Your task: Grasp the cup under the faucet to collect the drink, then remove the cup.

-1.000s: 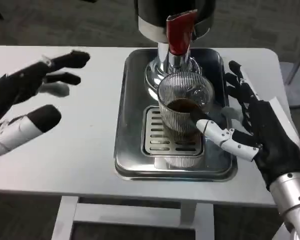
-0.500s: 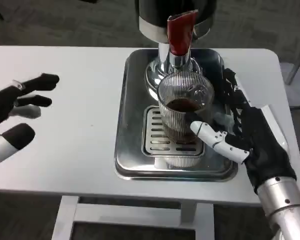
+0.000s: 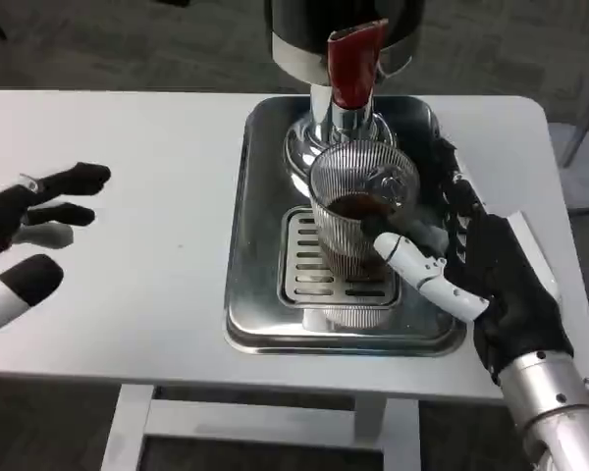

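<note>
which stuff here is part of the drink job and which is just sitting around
In the job: cup with dark drink, faucet, metal drip tray, right robot hand open at the cup.
Just there: left robot hand open over the white table.

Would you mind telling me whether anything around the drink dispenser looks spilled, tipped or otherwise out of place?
Nothing stands out. The ribbed glass cup stands upright on the drip grate under the red faucet, holding dark drink. No liquid shows on the metal tray. The right hand is at the cup; the left hand hovers apart.
</note>
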Robot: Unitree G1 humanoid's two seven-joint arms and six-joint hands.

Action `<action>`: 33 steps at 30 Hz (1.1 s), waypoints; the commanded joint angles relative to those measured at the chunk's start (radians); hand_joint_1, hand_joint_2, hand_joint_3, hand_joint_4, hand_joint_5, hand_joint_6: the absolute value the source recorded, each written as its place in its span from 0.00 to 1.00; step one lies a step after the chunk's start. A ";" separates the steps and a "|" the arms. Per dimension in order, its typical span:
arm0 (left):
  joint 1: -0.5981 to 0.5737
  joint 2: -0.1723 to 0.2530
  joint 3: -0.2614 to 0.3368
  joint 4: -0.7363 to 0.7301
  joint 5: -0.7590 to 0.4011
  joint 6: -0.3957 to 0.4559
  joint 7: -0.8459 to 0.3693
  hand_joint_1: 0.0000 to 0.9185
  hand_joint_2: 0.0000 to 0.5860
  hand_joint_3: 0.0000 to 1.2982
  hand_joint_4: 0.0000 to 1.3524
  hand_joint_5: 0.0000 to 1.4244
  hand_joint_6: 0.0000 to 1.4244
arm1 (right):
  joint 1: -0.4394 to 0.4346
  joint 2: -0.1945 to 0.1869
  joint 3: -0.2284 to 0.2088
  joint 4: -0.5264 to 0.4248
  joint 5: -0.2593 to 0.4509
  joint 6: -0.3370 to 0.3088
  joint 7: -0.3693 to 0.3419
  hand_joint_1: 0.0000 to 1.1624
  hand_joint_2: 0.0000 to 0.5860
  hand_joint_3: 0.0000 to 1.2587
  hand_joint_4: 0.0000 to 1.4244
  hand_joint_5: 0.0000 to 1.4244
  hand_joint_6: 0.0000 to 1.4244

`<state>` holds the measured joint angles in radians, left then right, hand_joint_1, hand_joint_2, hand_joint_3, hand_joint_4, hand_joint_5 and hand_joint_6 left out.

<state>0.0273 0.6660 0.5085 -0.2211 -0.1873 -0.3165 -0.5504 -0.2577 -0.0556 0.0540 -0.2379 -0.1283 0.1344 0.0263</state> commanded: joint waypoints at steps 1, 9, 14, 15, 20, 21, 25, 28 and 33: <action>0.020 0.008 0.010 -0.007 0.003 0.004 0.008 0.00 0.13 0.18 0.14 0.19 0.25 | 0.000 -0.004 0.002 0.020 0.015 -0.023 0.012 0.53 0.37 0.00 0.00 0.03 0.15; 0.048 0.006 0.012 -0.029 0.004 0.015 0.006 0.00 0.13 0.19 0.14 0.19 0.25 | -0.022 0.000 -0.003 0.052 0.019 -0.058 0.006 0.53 0.37 0.00 0.00 0.02 0.14; 0.062 0.008 0.023 -0.039 0.001 0.016 0.009 0.00 0.13 0.19 0.14 0.20 0.25 | -0.042 -0.002 -0.013 0.041 0.015 -0.063 -0.003 0.53 0.37 0.00 0.00 0.02 0.14; 0.062 0.009 0.025 -0.041 0.000 0.018 0.010 0.00 0.13 0.19 0.14 0.20 0.25 | -0.045 -0.004 -0.016 0.039 0.014 -0.064 -0.004 0.52 0.38 0.00 0.00 0.02 0.14; 0.063 0.006 0.025 -0.051 0.000 0.025 0.008 0.00 0.13 0.19 0.14 0.20 0.25 | -0.055 -0.011 -0.031 0.035 0.020 -0.067 -0.003 0.52 0.38 0.00 0.01 0.02 0.14; 0.065 0.004 0.024 -0.054 0.001 0.026 0.009 0.00 0.13 0.19 0.14 0.20 0.25 | -0.057 -0.011 -0.034 0.036 0.022 -0.068 -0.002 0.52 0.38 0.00 0.01 0.02 0.14; 0.071 0.003 0.020 -0.064 0.003 0.034 0.008 0.00 0.13 0.19 0.15 0.20 0.25 | -0.064 -0.014 -0.039 0.042 0.032 -0.072 0.006 0.52 0.38 0.00 0.01 0.03 0.14; 0.075 0.003 0.020 -0.070 0.005 0.040 0.008 0.00 0.13 0.19 0.15 0.20 0.25 | -0.068 -0.016 -0.040 0.045 0.041 -0.074 0.010 0.52 0.39 0.00 0.01 0.03 0.14; 0.085 0.000 0.022 -0.075 0.006 0.044 0.008 0.00 0.13 0.20 0.15 0.20 0.25 | -0.074 -0.018 -0.034 0.046 0.055 -0.073 0.019 0.51 0.39 0.00 0.02 0.03 0.14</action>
<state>0.0894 0.6660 0.5264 -0.2867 -0.1870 -0.2830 -0.5499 -0.3296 -0.0776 0.0129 -0.1966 -0.0879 0.0826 0.0348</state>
